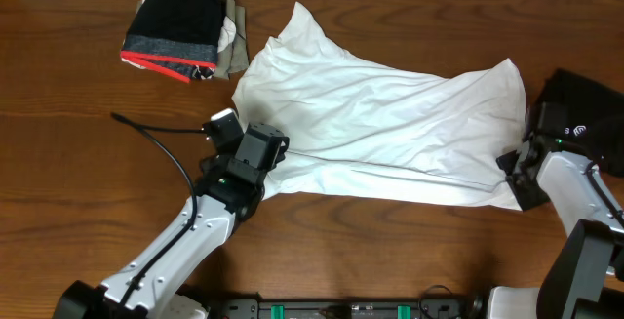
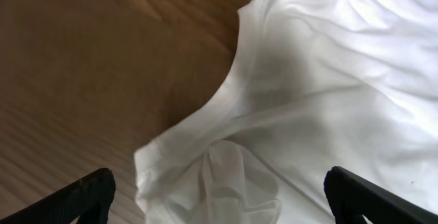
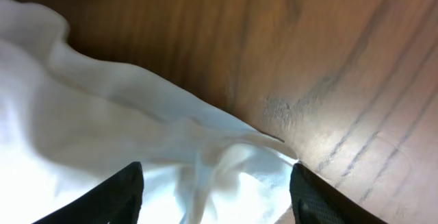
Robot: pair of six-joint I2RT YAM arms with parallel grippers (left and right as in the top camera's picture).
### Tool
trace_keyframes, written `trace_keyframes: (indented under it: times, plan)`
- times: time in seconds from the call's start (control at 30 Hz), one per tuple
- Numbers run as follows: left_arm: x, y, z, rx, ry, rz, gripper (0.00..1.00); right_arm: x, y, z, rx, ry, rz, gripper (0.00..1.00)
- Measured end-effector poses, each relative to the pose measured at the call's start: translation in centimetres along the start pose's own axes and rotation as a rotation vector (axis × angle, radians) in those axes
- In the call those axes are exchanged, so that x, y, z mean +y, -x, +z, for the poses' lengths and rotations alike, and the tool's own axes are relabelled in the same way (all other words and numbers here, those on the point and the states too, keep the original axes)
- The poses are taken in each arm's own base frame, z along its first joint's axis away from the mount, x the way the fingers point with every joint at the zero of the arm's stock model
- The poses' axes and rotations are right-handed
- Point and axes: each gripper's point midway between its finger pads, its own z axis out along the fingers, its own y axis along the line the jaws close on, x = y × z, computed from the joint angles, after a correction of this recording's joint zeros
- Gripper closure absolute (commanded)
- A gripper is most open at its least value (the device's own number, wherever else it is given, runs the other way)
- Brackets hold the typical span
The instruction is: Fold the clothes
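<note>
End effectors, left [image 2: 219, 186] and right [image 3: 215, 183], stand spread over the near corners of the white shirt [image 1: 380, 124], pinching nothing. Shirt lies rumpled across the surface [image 1: 58, 212]. Closing here could catch bunched double layers and skew the fold.

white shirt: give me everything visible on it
Thin, wrinkly white shirt, lying rumpled across the wooden table, a long crease running near its front edge. Its front-left corner sits bunched between the spread fingers of the left hand; its front-right corner lies between those of the right hand. Neither hand clamps it.
</note>
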Motion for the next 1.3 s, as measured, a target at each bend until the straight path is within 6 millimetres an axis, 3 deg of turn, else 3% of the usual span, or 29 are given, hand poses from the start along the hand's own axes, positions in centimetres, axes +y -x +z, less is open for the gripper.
trace_keyframes:
  times: [0.1,0.17,0.3,0.43,0.57,0.77,0.87,0.97,1.17,1.3]
  plan:
    - [0.3,0.6,-1.1,-0.013,-0.009,0.034,0.02,1.4,0.6,-1.7,0.021,0.048,-0.102,0.29]
    - [0.5,1.1,-2.2,-0.025,-0.022,0.035,0.02,3.7,0.7,-3.2,0.044,0.155,-0.198,0.17]
    - [2.2,1.8,-4.6,-0.032,-0.023,-0.051,0.02,9.4,-1.5,-8.0,0.097,0.448,-0.483,0.08]
    - [5.1,1.3,-6.1,0.013,0.016,-0.171,0.02,12.9,-7.0,-12.1,0.171,0.647,-0.747,0.01]
    - [7.3,0.7,-7.1,0.073,0.029,-0.287,0.02,15.3,-14.7,-15.5,0.195,0.802,-1.034,0.01]
    - [9.1,0.5,-8.6,0.12,-0.011,-0.442,0.02,16.5,-26.0,-19.9,0.119,0.976,-1.421,0.01]
    - [9.5,-0.1,-9.3,0.151,-0.033,-0.478,0.02,16.2,-30.2,-20.3,0.074,0.998,-1.584,0.01]
    - [9.7,-1.1,-9.8,0.192,-0.032,-0.481,0.02,16.0,-33.0,-19.6,0.014,0.951,-1.702,0.01]
    - [10.6,-3.5,-10.3,0.286,0.023,-0.464,0.02,17.0,-36.6,-17.8,-0.086,0.865,-1.916,0.01]
    - [10.9,-4.0,-10.4,0.306,0.037,-0.46,0.02,17.3,-37.9,-16.0,-0.116,0.805,-2.012,0.01]
